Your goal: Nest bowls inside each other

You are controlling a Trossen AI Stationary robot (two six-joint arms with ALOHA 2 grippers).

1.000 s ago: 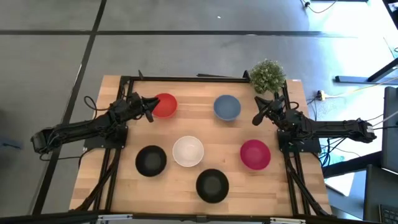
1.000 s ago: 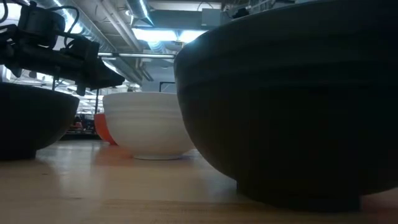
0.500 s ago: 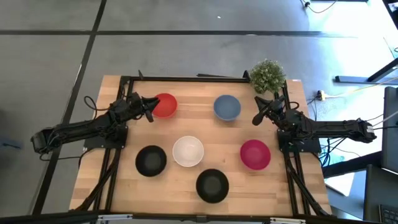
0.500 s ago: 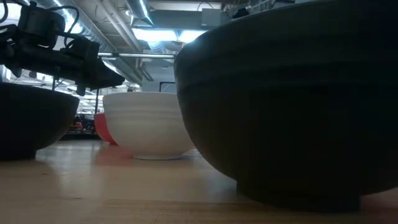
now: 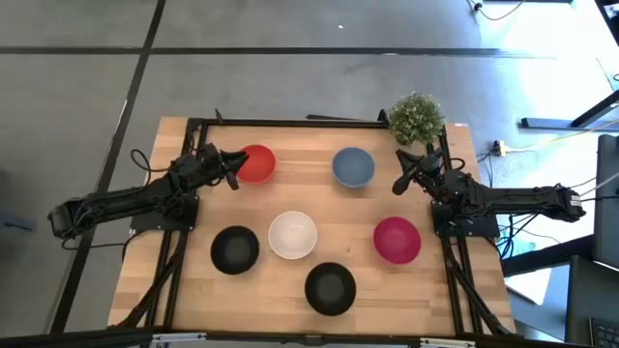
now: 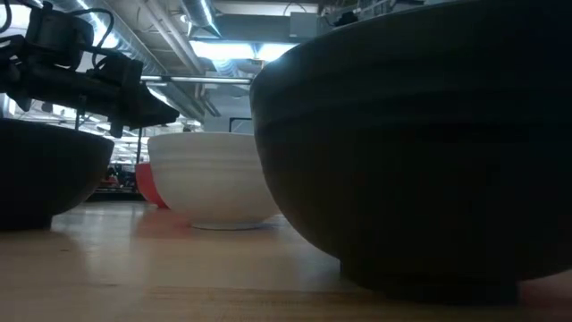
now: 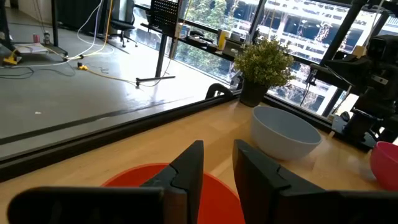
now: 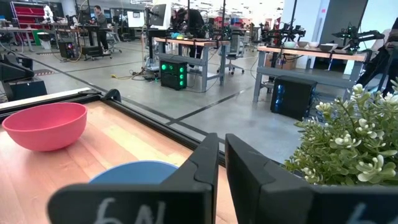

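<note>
Six bowls stand apart, upright on their bases, on the wooden table: red [image 5: 257, 162], blue [image 5: 353, 166], white [image 5: 292, 235], magenta-pink [image 5: 397, 240] and two black [image 5: 235, 249] [image 5: 330, 287]. My left gripper [image 5: 232, 174] hovers at the red bowl's left rim, above the red bowl [image 7: 134, 176], with a narrow gap between its fingers. My right gripper [image 5: 398, 184] hangs right of the blue bowl [image 8: 134, 171], fingers together. In the low view the left gripper [image 6: 170, 114] is in the air above the red bowl.
A small green potted plant [image 5: 416, 116] stands at the table's far right corner, just behind my right gripper. A black metal frame [image 5: 290, 122] runs along the far edge and down both sides. Bare wood lies between the bowls. People and benches show in the room beyond.
</note>
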